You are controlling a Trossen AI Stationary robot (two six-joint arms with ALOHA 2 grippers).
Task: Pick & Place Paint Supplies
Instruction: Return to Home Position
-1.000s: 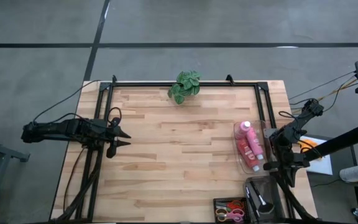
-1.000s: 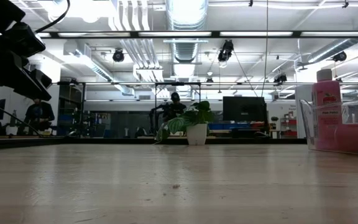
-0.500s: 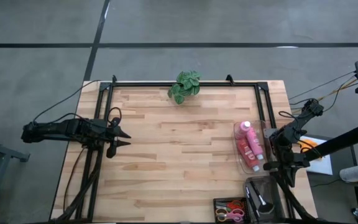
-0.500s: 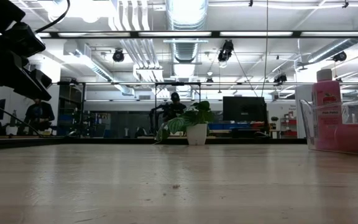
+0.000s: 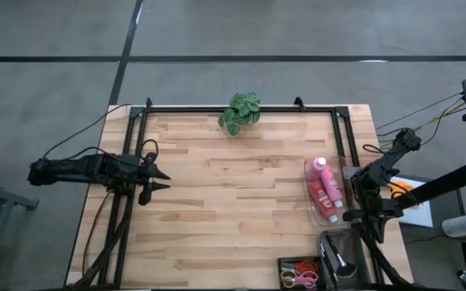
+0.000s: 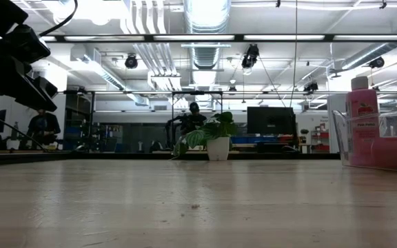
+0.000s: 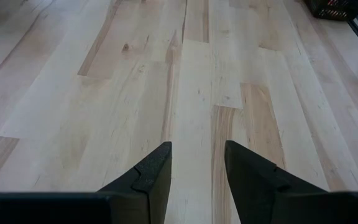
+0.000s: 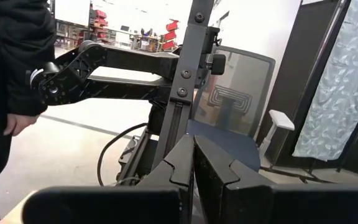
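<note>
- The left gripper [image 7: 197,148] is hanging over the left edge of the table [image 5: 217,218], its fingers standing apart with nothing between them; it is pointing across the bare boards toward the right side.
- The plant [image 5: 239,111] is sitting at the far edge, near the middle; it is playing no part in the task.
- The squeeze bottles [image 5: 324,190] are resting in a clear bin [image 5: 308,172] by the right edge, well apart from the left gripper and just beside the right arm; one pink bottle is standing upright at the far end, while the others are lying with their long axes running from the far edge toward the near edge.
- What look like the brushes [image 5: 336,260] are resting in a second clear container [image 5: 324,238] near the front right corner, beside a black bin [image 5: 281,260] holding scissors [image 5: 300,279].
- The right gripper [image 8: 194,142] is sitting off the right edge, fingers pressed together on nothing, facing out into the room where a person [image 8: 11,62] is standing; the supplies are looking fully binned, and any further reach would be falling to the right arm, the nearer one.
</note>
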